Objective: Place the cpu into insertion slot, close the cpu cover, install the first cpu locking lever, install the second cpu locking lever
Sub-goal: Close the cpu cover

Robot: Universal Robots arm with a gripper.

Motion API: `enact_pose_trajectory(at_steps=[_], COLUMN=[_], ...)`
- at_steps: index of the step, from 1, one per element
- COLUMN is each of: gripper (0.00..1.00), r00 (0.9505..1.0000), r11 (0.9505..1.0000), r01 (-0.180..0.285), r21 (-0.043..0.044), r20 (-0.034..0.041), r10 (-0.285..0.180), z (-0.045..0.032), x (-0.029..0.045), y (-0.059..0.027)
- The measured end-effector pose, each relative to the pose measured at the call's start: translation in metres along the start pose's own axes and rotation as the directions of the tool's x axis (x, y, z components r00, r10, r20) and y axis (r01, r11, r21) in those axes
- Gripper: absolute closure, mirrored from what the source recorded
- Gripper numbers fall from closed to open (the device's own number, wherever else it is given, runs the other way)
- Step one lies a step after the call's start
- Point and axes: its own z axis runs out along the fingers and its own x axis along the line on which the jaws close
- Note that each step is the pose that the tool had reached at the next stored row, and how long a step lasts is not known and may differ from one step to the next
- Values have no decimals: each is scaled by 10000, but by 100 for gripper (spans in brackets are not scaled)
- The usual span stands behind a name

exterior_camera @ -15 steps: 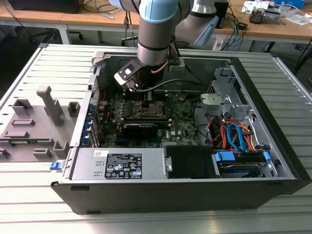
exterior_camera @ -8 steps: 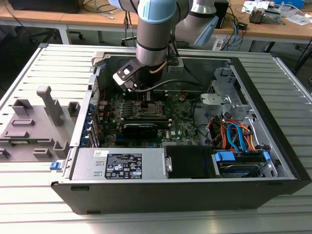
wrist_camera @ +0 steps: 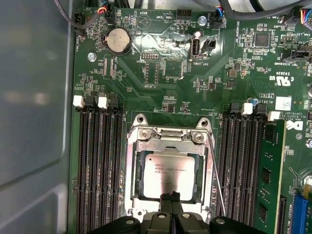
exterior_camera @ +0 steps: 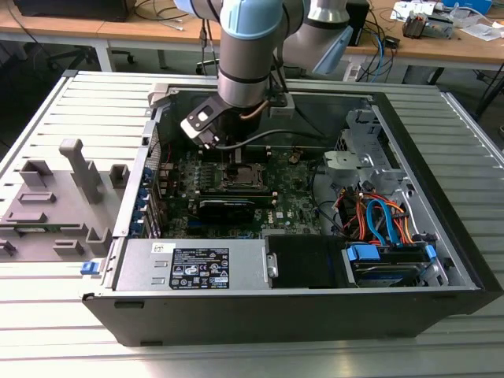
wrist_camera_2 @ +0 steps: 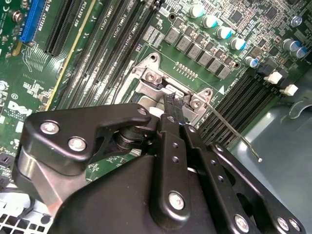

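Logging, at the exterior view's left, a grey fixture block (exterior_camera: pixel 55 201) sitting on the slatted desk (exterior_camera: pixel 47 331), well apart from the work. Recording beside it the open computer case (exterior_camera: pixel 126 197), taking the arm (exterior_camera: pixel 248 47) down into its middle. Turning to the first wrist view: finding the cpu (wrist_camera: pixel 168 170) lying flat in the insertion slot (wrist_camera: pixel 129 161), silvery top showing through the window of the cpu cover (wrist_camera: pixel 161 145), itself appearing to be lying down around the chip. Noting the hand (wrist_camera: pixel 170 197) hanging over one edge of the cpu, fingertips drawn narrowly together, gripping nothing visible; contact impossible to tell. Entering, just beside the slot, a thin locking lever (wrist_camera: pixel 218 180) standing free, seemingly unlatched. Judging progress: placing done, closing apparently done, lever work looking outstanding.
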Motion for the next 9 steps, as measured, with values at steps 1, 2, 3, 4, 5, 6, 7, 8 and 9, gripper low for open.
enact_pose_trajectory(at_steps=[1,2,3,4,5,6,7,8,9], gripper=[89,89,89,89,89,89,89,89,89], r00=[10000,10000,10000,10000,10000,10000,10000,10000,10000], r11=[10000,10000,10000,10000,10000,10000,10000,10000,10000], r01=[0,1,1,3,4,4,4,4,5], r21=[-1,0,-1,0,0,0,-1,0,1], r20=[-1,0,-2,0,0,0,-1,0,2], r10=[0,-1,-1,-3,-4,-4,-4,-4,-5], z=[3,6,14,30,45,53,58,62,64], x=[5,6,8,8,7,7,8,8,7], y=[-9,-17,-22,-21,-20,-20,-20,-20,-20])
